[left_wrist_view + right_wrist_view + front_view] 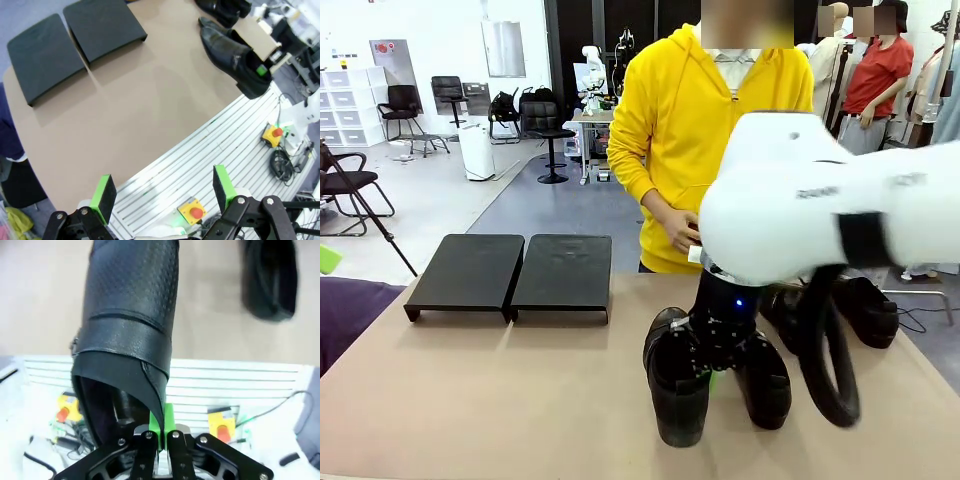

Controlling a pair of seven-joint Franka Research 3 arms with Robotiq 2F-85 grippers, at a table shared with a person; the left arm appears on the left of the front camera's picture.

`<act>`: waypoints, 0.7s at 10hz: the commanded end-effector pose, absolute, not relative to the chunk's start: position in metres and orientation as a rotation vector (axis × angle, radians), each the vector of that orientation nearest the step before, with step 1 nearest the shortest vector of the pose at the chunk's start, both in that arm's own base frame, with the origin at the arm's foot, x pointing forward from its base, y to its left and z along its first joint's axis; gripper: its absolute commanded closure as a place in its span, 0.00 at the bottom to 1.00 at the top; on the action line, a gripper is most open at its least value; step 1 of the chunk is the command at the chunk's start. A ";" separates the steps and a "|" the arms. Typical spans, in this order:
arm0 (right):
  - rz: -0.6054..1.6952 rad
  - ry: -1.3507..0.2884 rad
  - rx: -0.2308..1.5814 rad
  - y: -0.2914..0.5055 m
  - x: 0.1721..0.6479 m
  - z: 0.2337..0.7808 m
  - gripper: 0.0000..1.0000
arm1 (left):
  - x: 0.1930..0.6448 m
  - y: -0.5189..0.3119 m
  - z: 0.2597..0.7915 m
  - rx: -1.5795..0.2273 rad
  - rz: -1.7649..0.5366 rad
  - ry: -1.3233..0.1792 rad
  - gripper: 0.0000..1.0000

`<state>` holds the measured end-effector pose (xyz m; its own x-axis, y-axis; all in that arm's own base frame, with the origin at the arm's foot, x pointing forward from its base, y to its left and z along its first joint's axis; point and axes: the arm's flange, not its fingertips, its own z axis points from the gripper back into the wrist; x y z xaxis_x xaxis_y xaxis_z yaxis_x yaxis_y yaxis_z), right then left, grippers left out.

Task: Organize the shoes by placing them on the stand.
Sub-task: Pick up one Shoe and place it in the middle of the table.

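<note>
The right tool (161,429) is pressed together on the thin leather edge of a black shoe (130,315), at the side of its opening near the heel. One green pad is inside the shoe and one is outside. In the front view this shoe is on the near right part of the tabletop (520,400), with its heel toward the robot and its toe pointing to the far side. The white right arm (800,200) reaches over it from the right. I cannot tell if the sole rests on the tabletop or is a little raised. A second shoe (767,380) stands just beside it on the right, with the tool between the two. Two more shoes (868,310) lie farther back on the right, partly hidden by the arm. The stand (510,270) is on the far left part of the tabletop, with its two black slanted panels close side by side, well apart from all the shoes. The left tool (164,192) is spread wide with nothing between its green pads, and it hangs well above the near edge of the tabletop. A person (670,120) in a yellow hooded top stands at the far side, with one hand (678,235) held in front of the waist.
</note>
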<state>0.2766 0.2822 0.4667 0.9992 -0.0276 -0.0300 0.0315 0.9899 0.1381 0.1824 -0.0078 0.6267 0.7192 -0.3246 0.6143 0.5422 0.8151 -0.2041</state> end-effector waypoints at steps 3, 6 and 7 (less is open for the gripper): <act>-0.030 0.028 0.139 0.282 0.277 0.467 1.00 | 0.183 -0.007 0.627 -0.406 -0.510 -0.599 0.00; 0.123 -0.073 0.132 0.351 0.281 0.449 1.00 | 0.183 -0.007 0.627 -0.406 -0.510 -0.599 0.00; 0.126 -0.055 0.139 0.377 0.293 0.433 1.00 | 0.183 -0.007 0.627 -0.406 -0.510 -0.599 0.00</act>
